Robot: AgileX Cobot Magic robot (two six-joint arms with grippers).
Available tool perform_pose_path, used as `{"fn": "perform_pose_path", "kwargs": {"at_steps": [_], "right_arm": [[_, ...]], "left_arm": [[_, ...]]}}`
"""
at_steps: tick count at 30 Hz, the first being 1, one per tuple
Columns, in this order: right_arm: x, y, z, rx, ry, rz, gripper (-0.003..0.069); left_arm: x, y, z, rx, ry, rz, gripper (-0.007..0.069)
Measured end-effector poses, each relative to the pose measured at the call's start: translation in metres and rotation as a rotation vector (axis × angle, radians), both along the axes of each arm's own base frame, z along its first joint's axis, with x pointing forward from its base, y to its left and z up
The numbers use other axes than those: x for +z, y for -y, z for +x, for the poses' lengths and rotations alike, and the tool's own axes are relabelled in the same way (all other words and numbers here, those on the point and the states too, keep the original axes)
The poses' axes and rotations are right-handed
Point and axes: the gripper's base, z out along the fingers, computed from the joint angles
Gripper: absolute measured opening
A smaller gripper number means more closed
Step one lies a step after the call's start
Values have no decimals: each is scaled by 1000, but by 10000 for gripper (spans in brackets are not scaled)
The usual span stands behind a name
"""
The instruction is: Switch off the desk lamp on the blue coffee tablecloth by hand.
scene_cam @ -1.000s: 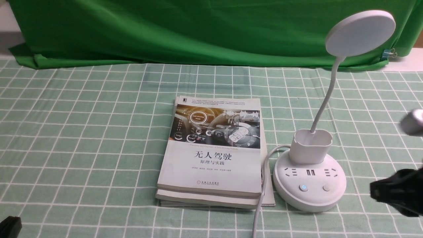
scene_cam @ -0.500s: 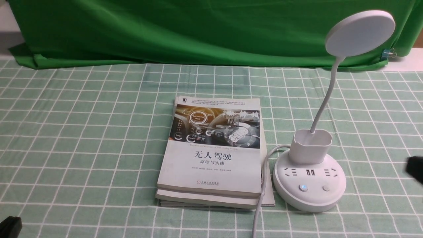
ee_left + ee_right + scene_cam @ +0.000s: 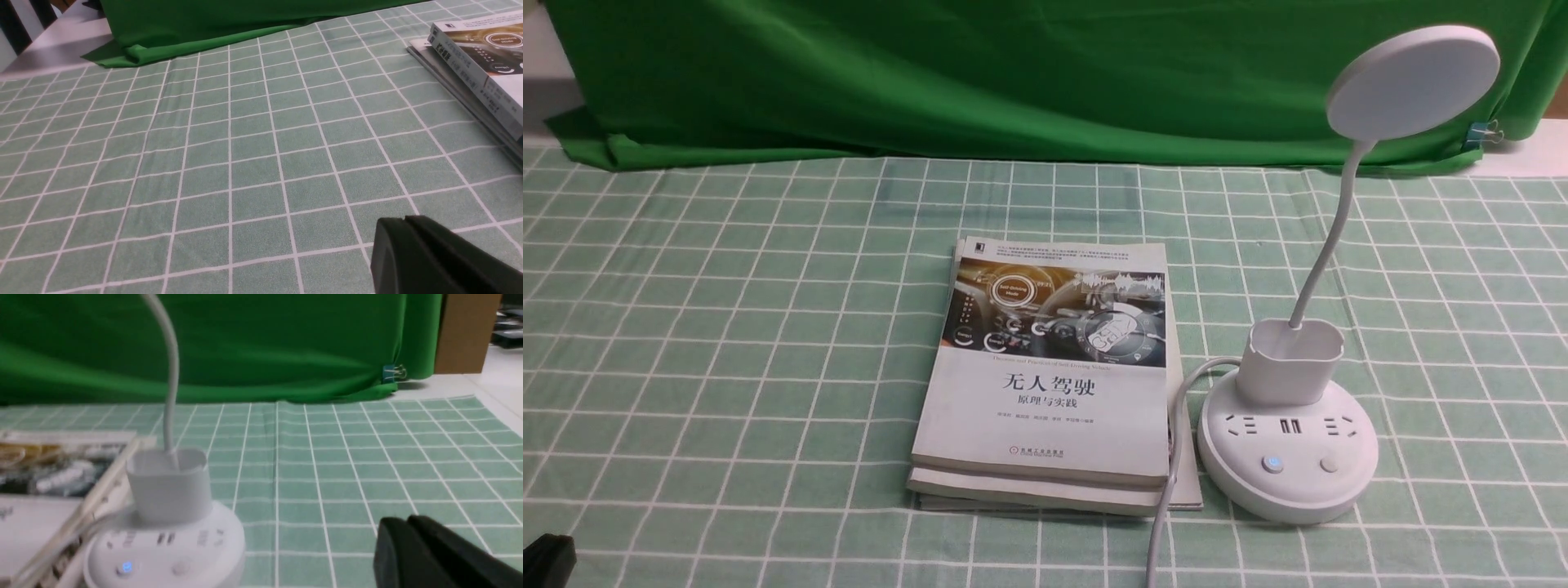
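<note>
The white desk lamp [image 3: 1286, 461] stands on the pale green checked tablecloth [image 3: 727, 327], right of the books. Its disc head [image 3: 1413, 82] rises on a bent neck. On the round base, the left button [image 3: 1272, 464] glows blue and the right button [image 3: 1330, 465] is unlit. My right gripper [image 3: 406, 522] is shut and empty, low over the cloth and well apart from the lamp base [image 3: 163, 547]. It is out of the front view. My left gripper [image 3: 404, 220] is shut, empty, low over the cloth near the front left corner [image 3: 547, 559].
Stacked books [image 3: 1045, 376] lie at the centre, just left of the lamp; their edge shows as books [image 3: 482, 69]. The lamp's white cable [image 3: 1168, 490] runs toward the front edge. A dark green cloth [image 3: 1013, 73] hangs along the back.
My right gripper has pulled away to the right, leaving the front view, and its jaws have closed. The lamp, books and left gripper have not moved.
</note>
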Motion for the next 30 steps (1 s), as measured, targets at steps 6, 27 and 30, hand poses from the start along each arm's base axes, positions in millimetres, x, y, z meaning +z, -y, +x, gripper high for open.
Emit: {"fn": "perform_pose_path", "kwargs": {"at_steps": [6,27,30], "right_arm": [[-2,0,-1,6,-26,-10,29],[-2,0,-1,6,-26,-11,57],[-2,0,-1,6,-26,-11,64]], "left_arm": [[0,0,0,0,0,0,0],[0,0,0,0,0,0,0],[0,0,0,0,0,0,0]]}}
